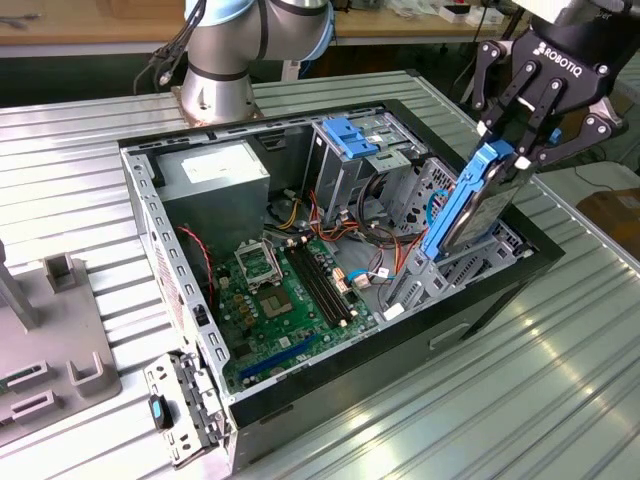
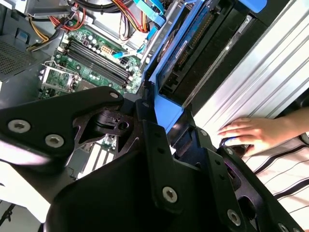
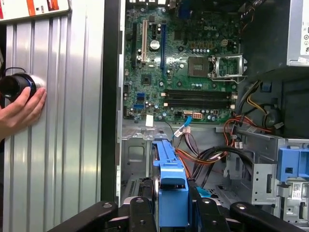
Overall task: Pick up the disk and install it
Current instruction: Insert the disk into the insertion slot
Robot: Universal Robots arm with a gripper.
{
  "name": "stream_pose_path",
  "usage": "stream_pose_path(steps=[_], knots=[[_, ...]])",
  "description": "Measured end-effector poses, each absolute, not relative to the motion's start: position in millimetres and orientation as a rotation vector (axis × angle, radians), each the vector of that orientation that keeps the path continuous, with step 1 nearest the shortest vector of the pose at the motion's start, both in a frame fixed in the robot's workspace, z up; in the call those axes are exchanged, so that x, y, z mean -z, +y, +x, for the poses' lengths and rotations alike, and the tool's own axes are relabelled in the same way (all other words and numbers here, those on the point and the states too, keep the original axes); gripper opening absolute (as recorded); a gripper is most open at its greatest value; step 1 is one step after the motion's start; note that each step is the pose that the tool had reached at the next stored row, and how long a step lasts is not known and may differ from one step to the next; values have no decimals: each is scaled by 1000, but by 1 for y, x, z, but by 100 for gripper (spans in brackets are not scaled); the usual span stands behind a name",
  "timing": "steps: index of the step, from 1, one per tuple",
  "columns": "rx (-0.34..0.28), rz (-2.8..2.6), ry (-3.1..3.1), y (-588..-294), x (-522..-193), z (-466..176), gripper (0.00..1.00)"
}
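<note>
One disk (image 1: 468,205) is held clamped by its blue rail between the closed fingers of the gripper (image 1: 517,150), tilted nearly upright above the drive bay (image 1: 452,272) at the exterior view's right end of the open computer case (image 1: 150,215). Its lower end appears to be inside the bay, though contact cannot be judged. A green motherboard (image 1: 285,300) is seen on the case floor, and a person's hand (image 3: 19,108) is holding a round black device on the ribbed table (image 1: 520,400) beside the case.
</note>
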State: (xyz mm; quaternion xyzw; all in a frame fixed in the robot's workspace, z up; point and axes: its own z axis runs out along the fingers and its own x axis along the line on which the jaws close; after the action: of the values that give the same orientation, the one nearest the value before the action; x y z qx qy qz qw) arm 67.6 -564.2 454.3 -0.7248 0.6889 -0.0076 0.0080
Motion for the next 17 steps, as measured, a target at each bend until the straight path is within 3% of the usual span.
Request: stream_pose_path(steps=[10, 17], knots=[[24, -2263, 2155, -566, -420, 68, 36], [24, -2263, 2156, -566, -415, 68, 36]])
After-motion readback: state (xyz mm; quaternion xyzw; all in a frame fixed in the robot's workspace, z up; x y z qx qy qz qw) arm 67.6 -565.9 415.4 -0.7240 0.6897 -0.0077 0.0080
